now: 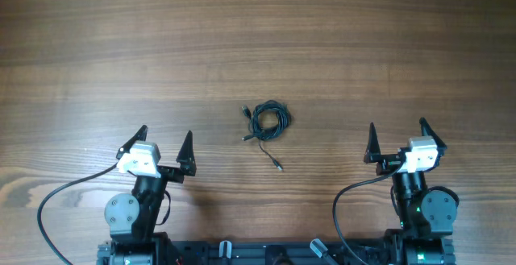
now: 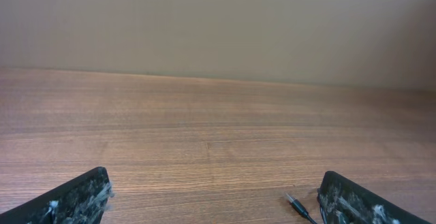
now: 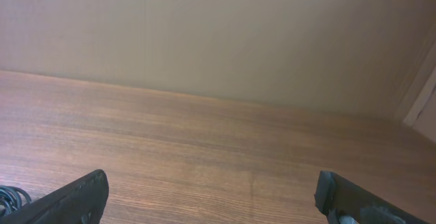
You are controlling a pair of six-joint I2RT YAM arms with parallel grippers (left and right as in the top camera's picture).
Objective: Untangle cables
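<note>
The cables (image 1: 266,121) lie bunched in one small dark coil at the middle of the wooden table, with short plug ends trailing toward the front. My left gripper (image 1: 166,142) stands open to the coil's front left, well apart from it, nothing between its fingers. In the left wrist view a single plug end (image 2: 297,204) shows beside the right fingertip (image 2: 340,200). My right gripper (image 1: 397,137) is open to the coil's front right, also apart. A dark edge of the coil (image 3: 9,197) shows at the lower left of the right wrist view.
Thicker black cables (image 1: 60,196) curve from each arm's wrist down toward the table's front edge. A plain wall (image 2: 218,26) rises behind the far edge of the table (image 1: 258,23).
</note>
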